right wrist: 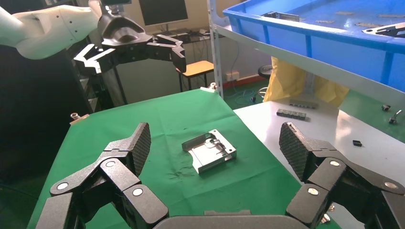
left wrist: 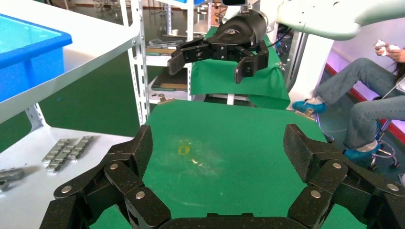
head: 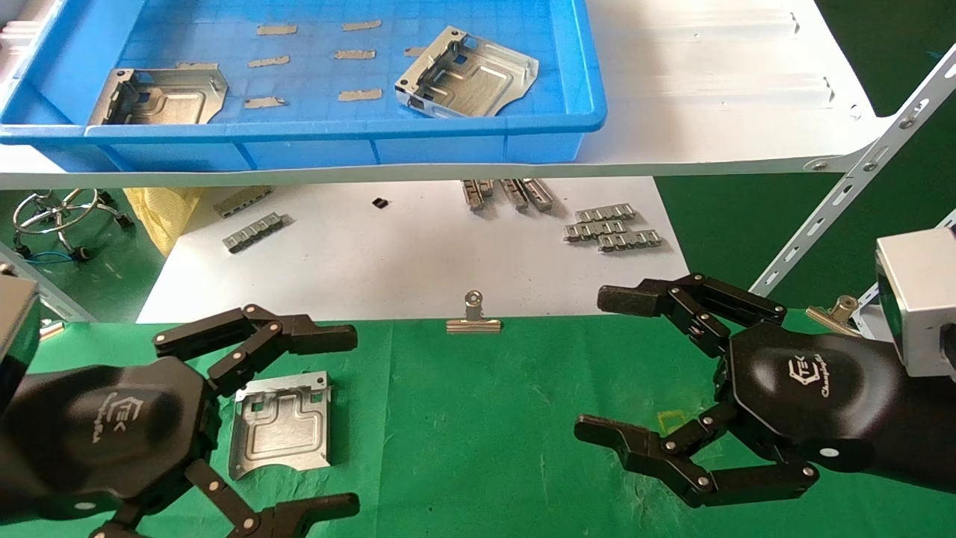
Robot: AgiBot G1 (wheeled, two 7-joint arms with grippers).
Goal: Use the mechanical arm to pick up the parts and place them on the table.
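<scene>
Over the green table, at about seven o'clock in the head view, the left gripper is held with its black fingers spread wide, nothing being gripped. One silver part is seen flat on the cloth between those fingers, apart from them. At four o'clock the right gripper is likewise splayed wide and empty above the cloth, with a small yellow square outline just beside its lower fingers.

Further out, at twelve o'clock, a blue tray is carried on a white shelf board. Two more parts are held in it: one in the near corner at ten o'clock, another tilted toward one o'clock, with small grey strips scattered on the tray floor between them.

Below the shelf, a white sheet is laid beyond the cloth, bearing ridged metal strips in clusters, and a silver binder clip is set at its near edge, where the sheet meets the cloth.
</scene>
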